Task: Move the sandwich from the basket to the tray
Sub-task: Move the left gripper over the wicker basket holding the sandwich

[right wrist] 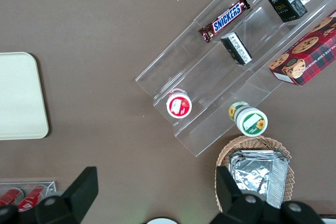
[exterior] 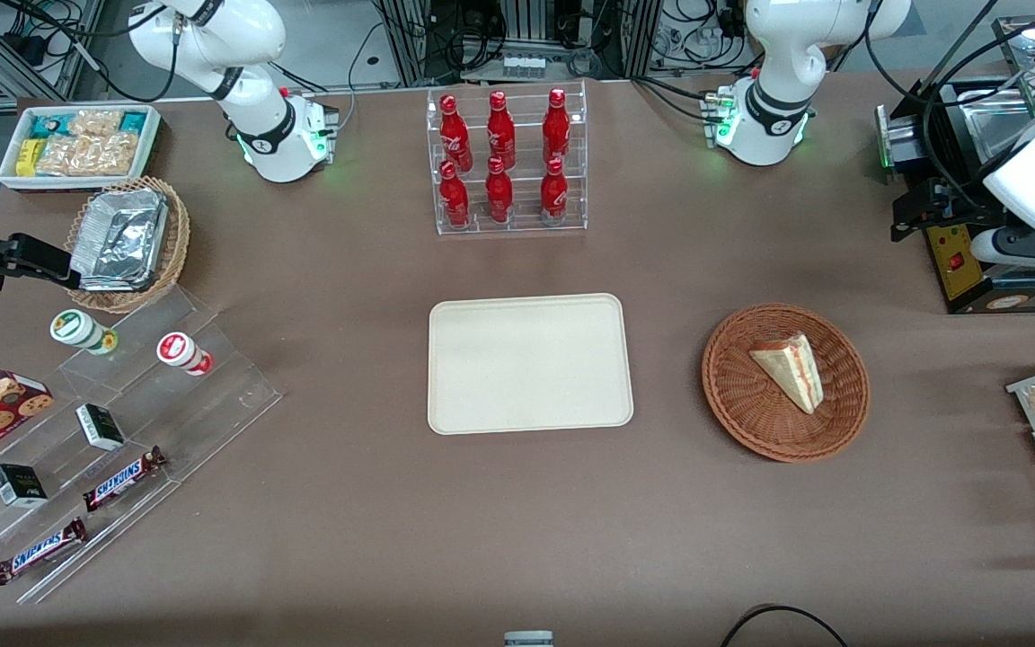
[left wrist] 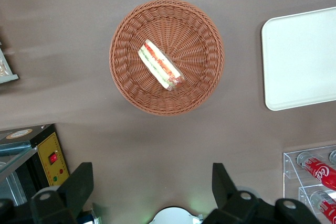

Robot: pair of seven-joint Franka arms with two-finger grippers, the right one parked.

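**Open claw high above the tabletop, sandwich lying in the basket**

In the left wrist view, the left arm's claw [left wrist: 151,169] is spread wide. Its two dark fingers [left wrist: 79,184] stand far apart with brown tabletop [left wrist: 157,145] and part of a white robot base showing between them. It holds nothing and touches nothing. It hangs well above the tabletop and apart from the basket [left wrist: 131,85], which sits wholly clear of the fingers.

The sandwich [exterior: 790,368] lies in the round reddish-brown wicker basket [exterior: 751,422], close to its middle and resting on the woven floor inside the rim. It is a pale triangular wedge lying on its side. In the front view its long axis runs on a slant. The broad end lies farther from the front camera, and the narrow tip points nearer to that camera and slightly toward the working arm's end of the tabletop. The long edge showing the red and yellow-green filling layers faces the working arm's end. The wrist view shows the same striped edge from above [left wrist: 160,65].

The cream tray [exterior: 531,364] lies flat beside the basket, toward the parked arm's end, with a gap of tabletop between them. A clear rack of red bottles [exterior: 507,162] stands farther from the front camera than the tray.
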